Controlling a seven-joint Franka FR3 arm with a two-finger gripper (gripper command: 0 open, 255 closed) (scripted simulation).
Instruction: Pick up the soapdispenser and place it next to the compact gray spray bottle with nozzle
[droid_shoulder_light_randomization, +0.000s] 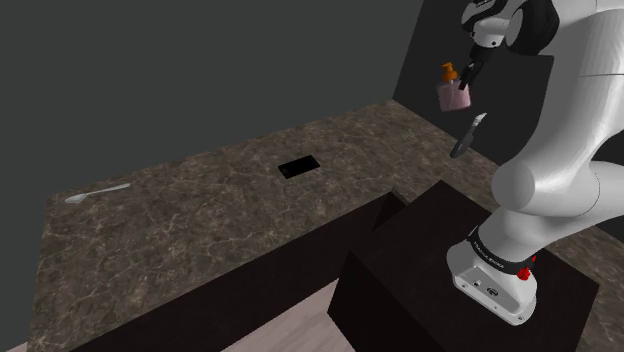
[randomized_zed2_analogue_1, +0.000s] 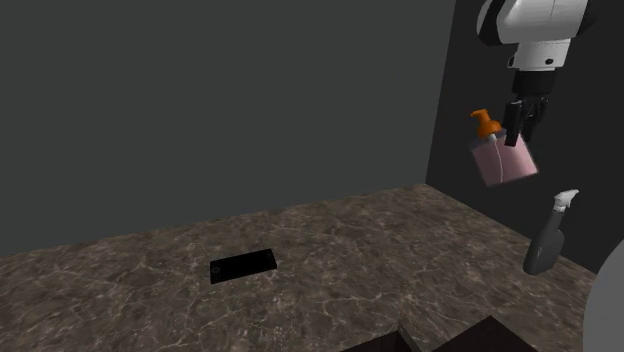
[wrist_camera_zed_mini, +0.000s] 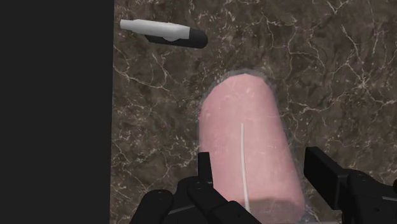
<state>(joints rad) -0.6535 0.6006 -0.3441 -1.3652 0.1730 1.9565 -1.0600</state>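
The soap dispenser (randomized_zed2_analogue_1: 503, 158) is a pink bottle with an orange pump, hanging tilted in the air above the back corner of the dark marbled counter (randomized_zed2_analogue_1: 330, 260). My gripper (randomized_zed2_analogue_1: 520, 122) is shut on it from above. In the wrist view the pink body (wrist_camera_zed_mini: 251, 143) sits clasped between the two fingers (wrist_camera_zed_mini: 205, 170). The grey spray bottle (randomized_zed2_analogue_1: 550, 238) with a white nozzle stands upright on the counter, below the dispenser and slightly toward the second exterior view's right. From the shoulder, the dispenser (droid_shoulder_light_randomization: 455, 92) hangs just above the spray bottle (droid_shoulder_light_randomization: 467, 135).
A flat black rectangular object (droid_shoulder_light_randomization: 297, 166) lies mid-counter. A pale spoon (droid_shoulder_light_randomization: 95, 194) rests near the counter's far left edge in the shoulder view. Dark grey walls close the back and the corner behind the spray bottle. The dark stand (droid_shoulder_light_randomization: 420, 290) sits at the lower right.
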